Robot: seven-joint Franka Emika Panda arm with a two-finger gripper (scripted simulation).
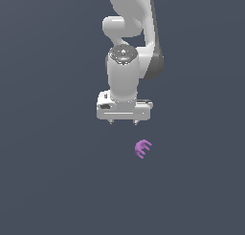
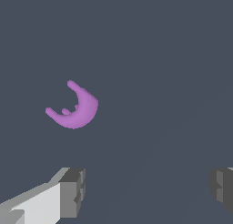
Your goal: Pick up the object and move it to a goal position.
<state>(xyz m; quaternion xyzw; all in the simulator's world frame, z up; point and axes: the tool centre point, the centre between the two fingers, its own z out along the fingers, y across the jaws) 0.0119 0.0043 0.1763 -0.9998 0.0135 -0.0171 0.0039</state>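
The object [image 1: 142, 148] is a tiny bright purple claw-like piece with short curved prongs, lying on the dark grey floor. It shows larger in the wrist view as the object [image 2: 75, 109], a curved crescent with prongs. My white gripper [image 1: 123, 122] hangs pointing down, above the object and toward the exterior view's left of it, apart from it. Its two grey fingertips [image 2: 73, 191] stand wide apart with nothing between them. The gripper [image 2: 146, 189] is open.
The white arm [image 1: 131, 24] rises behind the gripper to the frame's top. A plain dark grey floor [image 1: 57, 181] fills the surroundings, with no other object in view.
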